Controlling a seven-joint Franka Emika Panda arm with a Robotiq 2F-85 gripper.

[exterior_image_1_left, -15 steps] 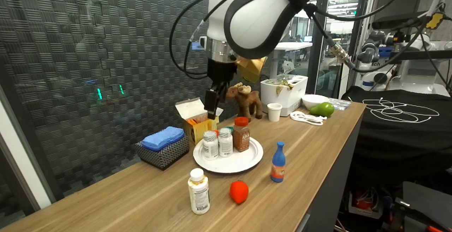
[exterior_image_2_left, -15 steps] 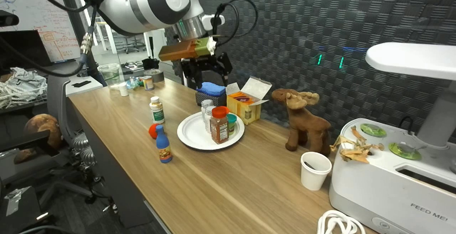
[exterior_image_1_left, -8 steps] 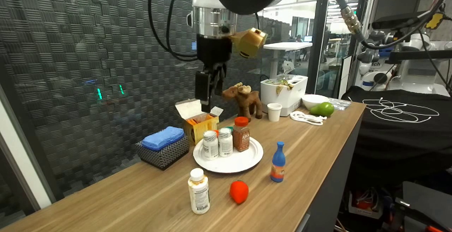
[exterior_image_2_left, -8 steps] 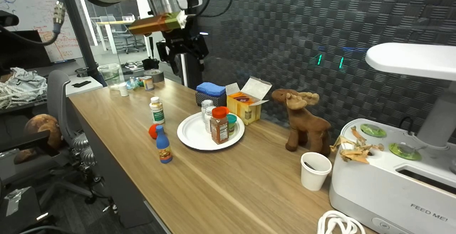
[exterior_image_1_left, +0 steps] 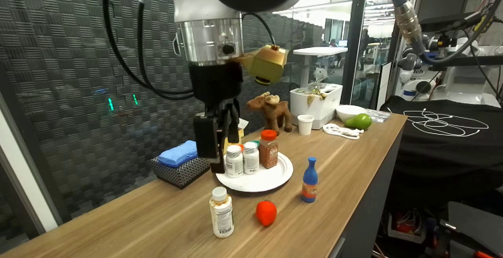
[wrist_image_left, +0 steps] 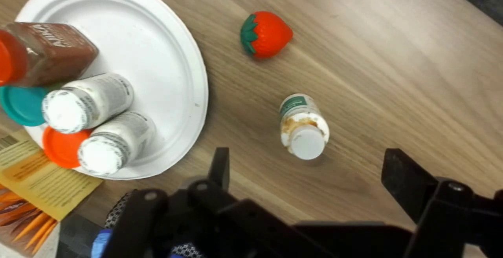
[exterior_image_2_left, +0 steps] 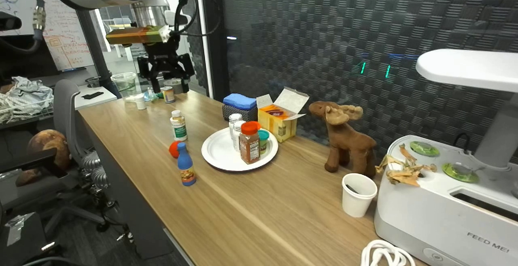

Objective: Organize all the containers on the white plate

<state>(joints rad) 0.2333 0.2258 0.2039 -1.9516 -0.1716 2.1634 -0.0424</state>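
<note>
The white plate (wrist_image_left: 169, 73) holds a brown spice jar (wrist_image_left: 55, 53) with a red lid, two white bottles (wrist_image_left: 112, 93) (wrist_image_left: 135, 132), a teal-lidded tub (exterior_image_2_left: 263, 140) and an orange lid (wrist_image_left: 65, 148), its body largely hidden. All stand grouped at one side of the plate. Off the plate, a white bottle (exterior_image_1_left: 222, 218) with a green label stands upright on the table. A blue bottle (exterior_image_2_left: 185, 164) stands nearby. My gripper (exterior_image_2_left: 170, 90) hangs open above the table, past the plate, with nothing between its fingers. In the wrist view the green-labelled bottle shows below, between the fingertips but apart from them.
A toy strawberry (wrist_image_left: 271, 34) lies between the two loose bottles. Behind the plate stand a yellow carton (exterior_image_2_left: 279, 126), a dark box with a blue cloth (exterior_image_2_left: 239, 101) on top and a toy moose (exterior_image_2_left: 350, 140). A paper cup (exterior_image_2_left: 358, 195) and a white planter (exterior_image_2_left: 437, 201) are farther along.
The arm has swung from above the plate's side toward the green-labelled bottle, rising first and then coming lower. My gripper stays open. Nothing on the table has moved.
</note>
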